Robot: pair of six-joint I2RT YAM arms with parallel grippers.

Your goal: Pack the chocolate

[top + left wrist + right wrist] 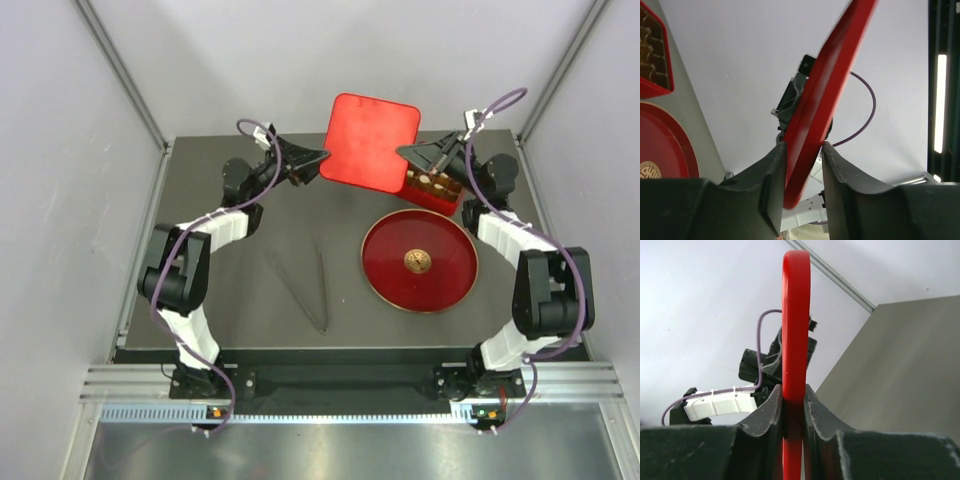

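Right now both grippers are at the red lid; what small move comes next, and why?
Probably shift the lid toward the right arm's side until it sits squarely over the box. The left gripper is letting go of its edge and the right gripper pinches another, the chocolate sits in the box, and the lid only partly overlaps it.

Top view: fixed high above and behind the arm bases (200, 380) at 6 o'clock, looking down on the whole desk (250, 210). Left wrist view: close behind its own fingers (767, 185), facing up along the red lid (830, 85). Right wrist view: equally close, lid edge-on. All three share the lid at 12 o'clock
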